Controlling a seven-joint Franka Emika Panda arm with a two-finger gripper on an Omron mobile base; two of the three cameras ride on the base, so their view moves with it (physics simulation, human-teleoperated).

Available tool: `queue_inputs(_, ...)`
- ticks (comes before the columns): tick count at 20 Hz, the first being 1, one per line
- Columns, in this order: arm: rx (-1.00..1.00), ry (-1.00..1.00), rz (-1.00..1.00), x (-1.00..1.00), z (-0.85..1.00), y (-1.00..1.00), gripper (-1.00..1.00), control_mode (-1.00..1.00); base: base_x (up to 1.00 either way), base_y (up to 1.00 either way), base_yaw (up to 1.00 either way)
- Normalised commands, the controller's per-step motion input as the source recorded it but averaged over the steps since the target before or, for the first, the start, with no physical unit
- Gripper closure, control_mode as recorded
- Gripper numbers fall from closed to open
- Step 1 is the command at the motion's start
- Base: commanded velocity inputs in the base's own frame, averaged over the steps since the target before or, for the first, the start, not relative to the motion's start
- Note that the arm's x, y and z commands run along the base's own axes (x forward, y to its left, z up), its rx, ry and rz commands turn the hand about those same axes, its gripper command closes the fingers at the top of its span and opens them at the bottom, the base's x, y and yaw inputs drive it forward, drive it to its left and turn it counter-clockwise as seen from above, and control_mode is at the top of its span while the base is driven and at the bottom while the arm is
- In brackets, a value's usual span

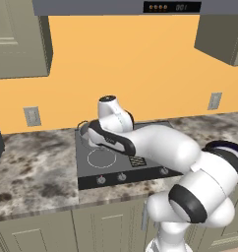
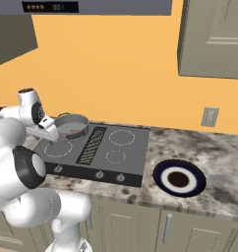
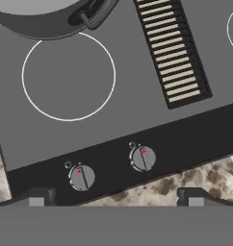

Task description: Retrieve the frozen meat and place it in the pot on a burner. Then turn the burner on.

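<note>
End effector (image 3: pixel 116 199) spread wide and empty above the cooktop's (image 3: pixel 137 96) front knob strip.

Pot (image 2: pixel 72 125) resting on the cooktop's rear-left burner, something reddish-brown inside; front-left burner ring (image 3: pixel 68 75) bare just before it. Two knobs (image 3: pixel 82 177) below the fingertips (image 3: pixel 36 199), near the cooktop's front edge. Dark-rimmed plate (image 2: pixel 179 178) lying on the table, right of the cooktop.

Knobs (image 3: pixel 82 177) stand unobstructed — pot (image 2: pixel 72 126) crowds only the rear burner.
</note>
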Motion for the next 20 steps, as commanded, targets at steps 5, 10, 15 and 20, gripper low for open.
queue_inputs(5, -0.01, 0.0, 0.04, -0.17, -0.21, -0.09, -1.0, -1.0, 0.0, 0.0, 0.0)
queue_inputs(10, 0.01, 0.04, 0.03, -0.11, -0.22, -0.24, -1.0, -1.0, 0.0, 0.0, 0.0)
queue_inputs(15, 0.0, 0.1, -0.01, -0.12, -0.2, -0.09, -1.0, -1.0, 0.0, 0.0, 0.0)
queue_inputs(20, 0.0, 0.01, 0.0, 0.0, -0.28, -0.22, -1.0, -1.0, 0.0, 0.0, 0.0)
